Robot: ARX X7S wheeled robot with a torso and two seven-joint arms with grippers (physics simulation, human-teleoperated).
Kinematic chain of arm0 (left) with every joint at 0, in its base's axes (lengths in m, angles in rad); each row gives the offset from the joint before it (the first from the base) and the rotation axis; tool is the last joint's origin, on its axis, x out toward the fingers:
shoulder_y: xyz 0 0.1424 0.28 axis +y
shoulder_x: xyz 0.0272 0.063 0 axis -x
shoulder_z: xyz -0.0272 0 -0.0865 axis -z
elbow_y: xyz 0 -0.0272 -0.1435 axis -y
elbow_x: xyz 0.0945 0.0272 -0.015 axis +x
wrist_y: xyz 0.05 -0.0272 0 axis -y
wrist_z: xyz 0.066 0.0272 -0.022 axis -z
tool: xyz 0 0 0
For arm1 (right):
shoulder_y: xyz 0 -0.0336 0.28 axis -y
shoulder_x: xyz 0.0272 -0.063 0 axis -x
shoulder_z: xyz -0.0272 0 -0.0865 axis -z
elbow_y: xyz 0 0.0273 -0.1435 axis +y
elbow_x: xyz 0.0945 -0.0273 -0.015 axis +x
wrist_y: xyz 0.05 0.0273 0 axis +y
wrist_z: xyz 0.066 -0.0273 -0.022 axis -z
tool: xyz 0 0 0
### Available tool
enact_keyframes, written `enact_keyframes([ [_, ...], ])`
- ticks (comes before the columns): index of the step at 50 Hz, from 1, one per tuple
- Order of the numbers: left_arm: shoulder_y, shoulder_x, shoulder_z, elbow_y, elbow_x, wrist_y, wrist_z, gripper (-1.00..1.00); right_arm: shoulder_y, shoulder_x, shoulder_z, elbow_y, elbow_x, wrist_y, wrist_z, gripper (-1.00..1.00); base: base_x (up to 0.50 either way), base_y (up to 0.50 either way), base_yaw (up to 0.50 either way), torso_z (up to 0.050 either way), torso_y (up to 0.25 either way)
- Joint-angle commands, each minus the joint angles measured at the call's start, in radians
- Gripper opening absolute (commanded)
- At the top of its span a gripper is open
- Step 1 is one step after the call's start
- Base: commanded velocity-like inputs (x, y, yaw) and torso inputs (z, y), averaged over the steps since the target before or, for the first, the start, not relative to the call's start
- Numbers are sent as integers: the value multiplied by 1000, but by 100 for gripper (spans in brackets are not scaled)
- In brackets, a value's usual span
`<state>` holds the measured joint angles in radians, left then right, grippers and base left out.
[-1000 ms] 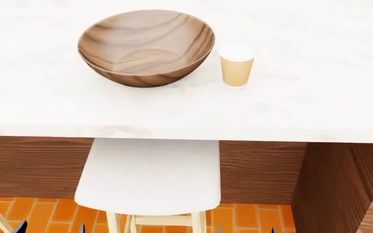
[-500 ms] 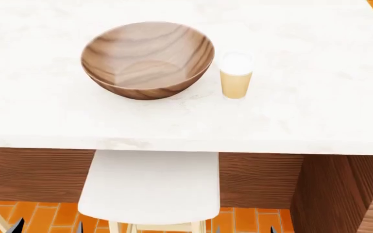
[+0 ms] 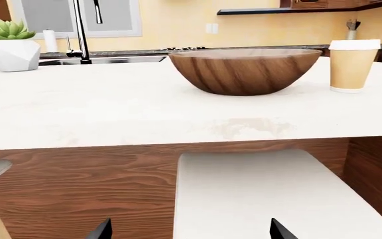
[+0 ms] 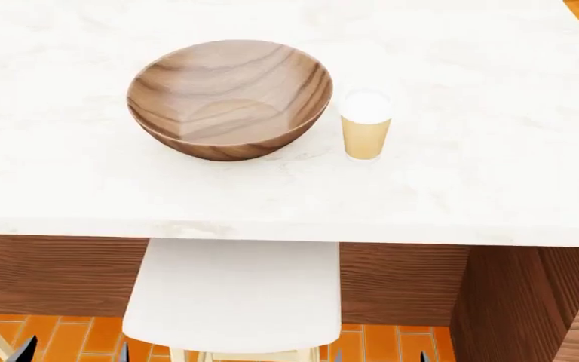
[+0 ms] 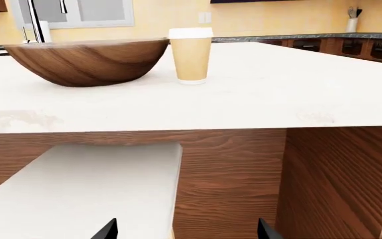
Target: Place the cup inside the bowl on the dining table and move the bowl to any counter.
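Note:
The wooden bowl point(image 4: 229, 98) stands upright on the white dining table point(image 4: 470, 181). The tan cup point(image 4: 366, 127) with its white lid stands just to the bowl's right, a small gap apart. My left gripper point(image 4: 75, 352) and right gripper point(image 4: 380, 356) hang low in front of the table, below its top, with only their dark tips showing. In the left wrist view the left gripper point(image 3: 191, 231) is open and faces the bowl point(image 3: 244, 69) and cup point(image 3: 352, 64). My right gripper point(image 5: 186, 231) is open too, facing the cup point(image 5: 191, 55) and bowl point(image 5: 88, 62).
A white stool point(image 4: 234, 294) stands under the table edge, between the grippers and the dark wood table side point(image 4: 400, 279). A potted succulent point(image 3: 12, 45) and a faucet point(image 3: 78, 30) stand far back. A dark counter point(image 5: 310, 36) runs along the yellow wall.
The head view has shifted: bowl, cup and table edge sit lower in the picture than a second ago. Bowl and cup keep the same places relative to each other.

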<state>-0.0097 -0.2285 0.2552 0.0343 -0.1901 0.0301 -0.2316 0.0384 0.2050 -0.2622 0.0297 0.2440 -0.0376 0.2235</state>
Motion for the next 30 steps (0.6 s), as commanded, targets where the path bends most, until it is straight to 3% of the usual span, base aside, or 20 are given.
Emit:
enact_keyframes([
  [1, 1, -3, 5, 6, 2, -5, -14, 100, 0, 3, -4, 0, 5, -2, 5, 100, 0, 0, 0, 0, 0],
  [7, 17, -7, -13, 37, -22, 3, -24, 100, -3, 3, 0, -4, 19, -12, 4, 100, 0, 0, 0, 0, 0],
  [11, 4, -35, -38, 171, -118, -142, -28, 100, 8, 38, 18, -169, 43, 104, 47, 100, 0, 0, 0, 0, 0],
  [20, -213, -165, -130, 460, -329, -577, -92, 100, 205, 184, 149, -495, 355, 505, 86, 100, 0, 0, 0, 0, 0],
  [25, -300, -230, -178, 500, -405, -718, -107, 100, 341, 278, 202, -522, 463, 685, 108, 100, 0, 0, 0, 0, 0],
  [30, -413, -263, -259, 484, -551, -832, -77, 100, 426, 347, 211, -523, 474, 763, 115, 100, 0, 0, 0, 0, 0],
])
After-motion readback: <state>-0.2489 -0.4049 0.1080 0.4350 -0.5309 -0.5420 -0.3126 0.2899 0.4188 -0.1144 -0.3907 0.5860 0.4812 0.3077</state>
